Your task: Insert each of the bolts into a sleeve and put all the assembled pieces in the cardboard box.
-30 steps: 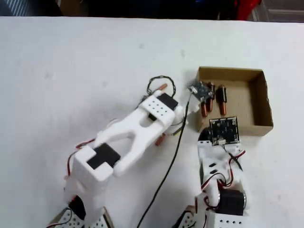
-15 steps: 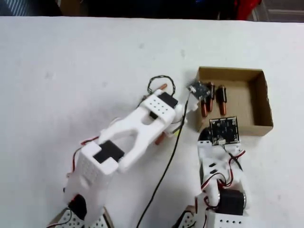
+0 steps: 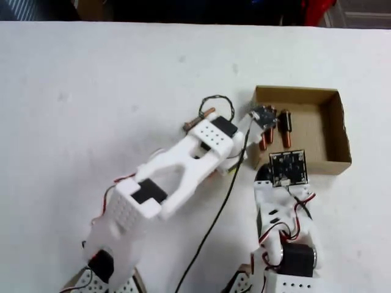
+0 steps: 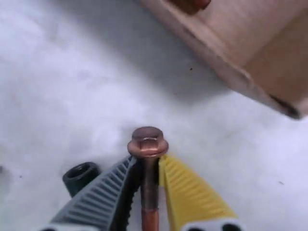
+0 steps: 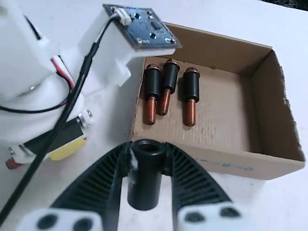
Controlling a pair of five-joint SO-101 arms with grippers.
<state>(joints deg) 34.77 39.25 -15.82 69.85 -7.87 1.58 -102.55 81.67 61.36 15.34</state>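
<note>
In the left wrist view my left gripper [image 4: 149, 161] is shut on a copper bolt [image 4: 147, 142], its flanged head sticking out past the grey and yellow fingers. A loose black sleeve [image 4: 81, 175] lies on the table beside the grey finger [image 4: 113, 187]. My right gripper [image 5: 147, 151] is shut on another black sleeve [image 5: 146, 173], held upright just in front of the cardboard box [image 5: 269, 96]. Three assembled pieces [image 5: 168, 91] lie side by side in that box. From above, the left arm [image 3: 208, 143] ends close to the box's [image 3: 333, 131] near left corner.
A spare bolt [image 3: 204, 114] lies on the table by a loop of black wire [image 3: 214, 101], left of the box. A black cable [image 3: 223, 195] runs between the two arms. The right arm's wrist board [image 3: 287, 168] sits at the box's front wall.
The left arm has swung right and stretched out, carrying its bolt closer to the box and the right gripper. The right arm has stayed put.
</note>
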